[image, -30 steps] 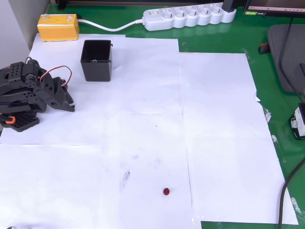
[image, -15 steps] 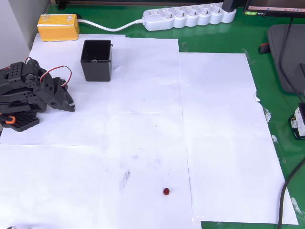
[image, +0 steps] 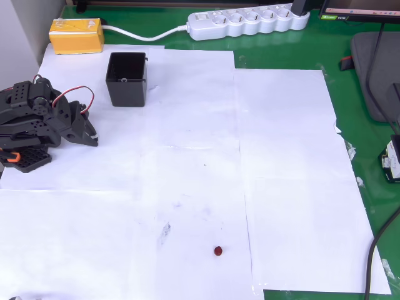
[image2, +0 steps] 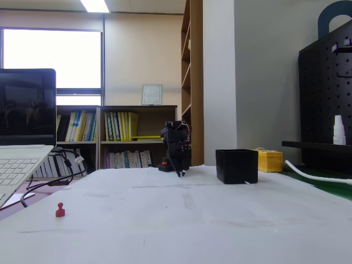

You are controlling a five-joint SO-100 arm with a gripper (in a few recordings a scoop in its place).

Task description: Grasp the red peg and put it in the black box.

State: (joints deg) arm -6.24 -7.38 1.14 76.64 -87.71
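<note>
Only bare white paper [image: 187,156] between red peg [image: 218,250] and black box [image: 127,79]

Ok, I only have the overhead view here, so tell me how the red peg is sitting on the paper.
Observer: In the fixed view the red peg stands upright on the paper, a round head above a wider base.
Operator: Now give me the gripper's height.
Observer: The gripper points down with its tip low, close to the paper; I cannot tell if it touches.
Operator: And describe the black box from the side.
Observer: The black box sits flat and upright, its rim lower than the top of the folded arm.
</note>
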